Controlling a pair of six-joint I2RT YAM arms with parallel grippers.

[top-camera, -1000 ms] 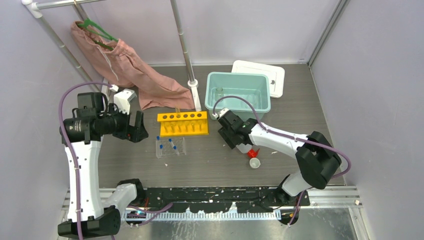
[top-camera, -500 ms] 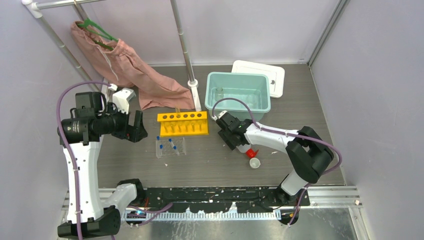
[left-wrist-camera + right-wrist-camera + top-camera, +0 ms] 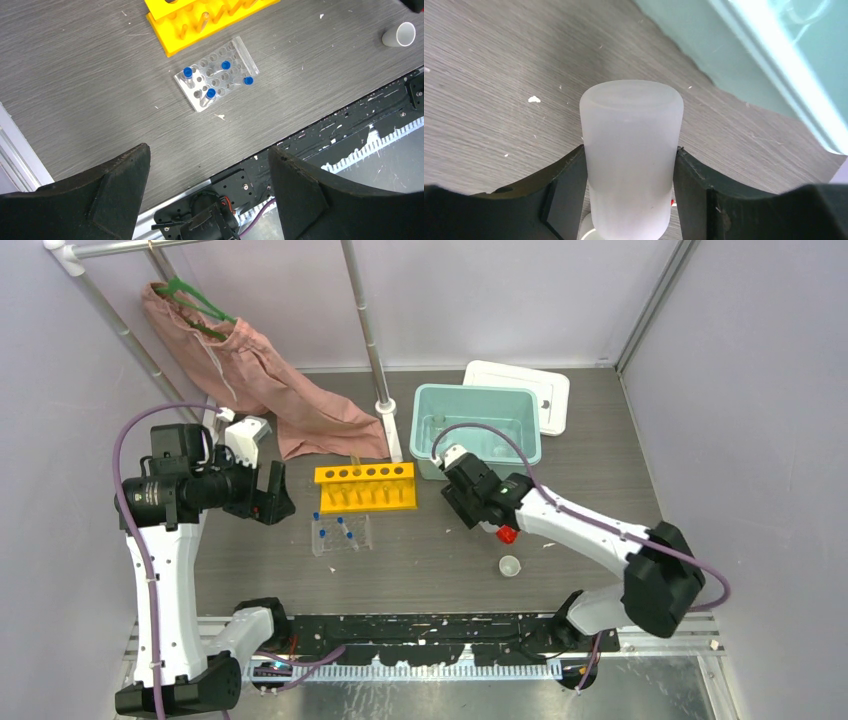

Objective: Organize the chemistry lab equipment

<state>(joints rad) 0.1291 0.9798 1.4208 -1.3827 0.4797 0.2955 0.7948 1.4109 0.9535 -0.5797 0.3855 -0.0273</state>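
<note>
In the overhead view the right pincer (image 3: 468,508) is mostly hidden under its own black body, and of the white squeeze bottle (image 3: 505,533) we see little more than the red nozzle poking out beside it, right of the middle of the bench (image 3: 600,480). The tiny white cup (image 3: 510,565) sits apart from it, toward the near edge. The left pincer (image 3: 272,502) hangs toward the left edge, beside the yellow tube rack (image 3: 365,486). The clear well tray (image 3: 342,534) lies just nearer than the rack. A clear glass beaker (image 3: 439,423) is hard to make out inside the teal bin (image 3: 478,450) near the far edge, and the white lid (image 3: 525,385) lies partly behind the bin. The pink garment (image 3: 250,370) on its green hanger (image 3: 195,300) drapes into the far left corner.

From the left wrist, we see its pincer spread wide with nothing between the fingers (image 3: 115,185). The rack is cut off by the top of the picture. Four blue-capped tubes (image 3: 187,72) stand in the tray.

From the right wrist, both fingers (image 3: 569,185) press on the sides of the bottle, its flat base tilted up toward the camera and its nozzle end hidden. A corner of the bin is cut off at the upper right.
</note>
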